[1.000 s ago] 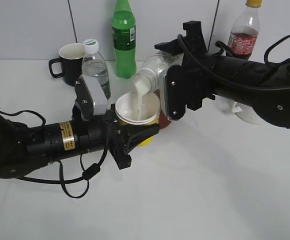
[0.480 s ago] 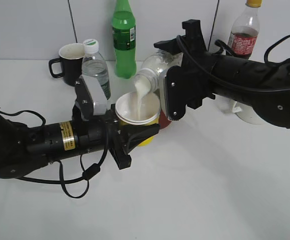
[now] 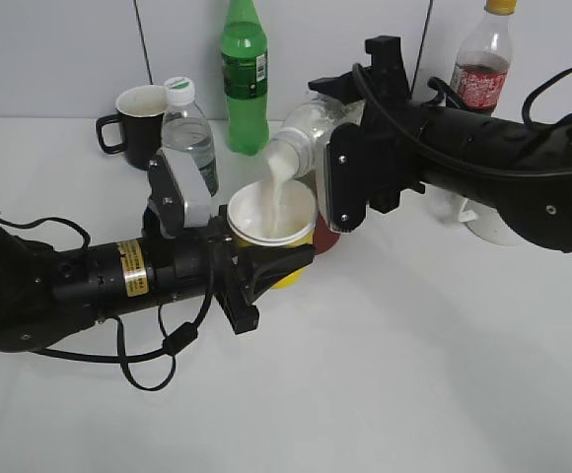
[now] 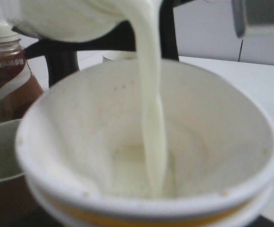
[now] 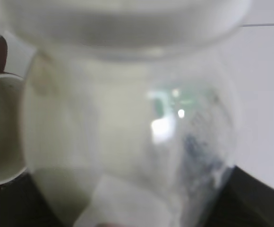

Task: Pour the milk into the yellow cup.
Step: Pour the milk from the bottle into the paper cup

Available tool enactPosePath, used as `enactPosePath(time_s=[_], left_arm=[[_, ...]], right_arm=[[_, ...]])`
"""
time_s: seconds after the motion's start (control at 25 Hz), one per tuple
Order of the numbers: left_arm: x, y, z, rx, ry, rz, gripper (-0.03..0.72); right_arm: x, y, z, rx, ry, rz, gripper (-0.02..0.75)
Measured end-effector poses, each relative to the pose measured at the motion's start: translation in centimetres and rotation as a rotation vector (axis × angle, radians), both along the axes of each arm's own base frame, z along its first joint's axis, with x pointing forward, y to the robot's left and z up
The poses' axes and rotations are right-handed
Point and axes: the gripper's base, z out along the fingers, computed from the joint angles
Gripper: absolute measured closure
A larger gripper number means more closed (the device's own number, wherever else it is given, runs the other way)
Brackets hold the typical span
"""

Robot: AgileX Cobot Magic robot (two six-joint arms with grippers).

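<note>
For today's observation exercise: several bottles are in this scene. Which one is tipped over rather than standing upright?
The milk bottle, held by the right gripper, tilted neck-down and streaming white liquid into the yellow cup. The green bottle, water bottle and red-labelled bottle stand upright.

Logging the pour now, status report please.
Right gripper shut on milk bottle, tipped, stream running. Left gripper holding yellow cup. Nothing blocking.
</note>
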Motion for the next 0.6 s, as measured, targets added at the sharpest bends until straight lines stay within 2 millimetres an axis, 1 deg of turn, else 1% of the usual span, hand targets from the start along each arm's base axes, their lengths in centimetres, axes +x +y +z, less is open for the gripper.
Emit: enactPosePath(time_s=[0.36, 0.6], left_arm=[[0.00, 0.00, -0.01, 0.001, 0.000, 0.000, 0.377], [0.25, 0.10, 0.05, -0.008, 0.005, 0.031, 0.377]], right_arm=[[0.03, -0.03, 0.01, 0.081, 0.061, -0.027, 0.262], [0.03, -0.03, 0.01, 0.226, 0.174, -0.066, 0.262]])
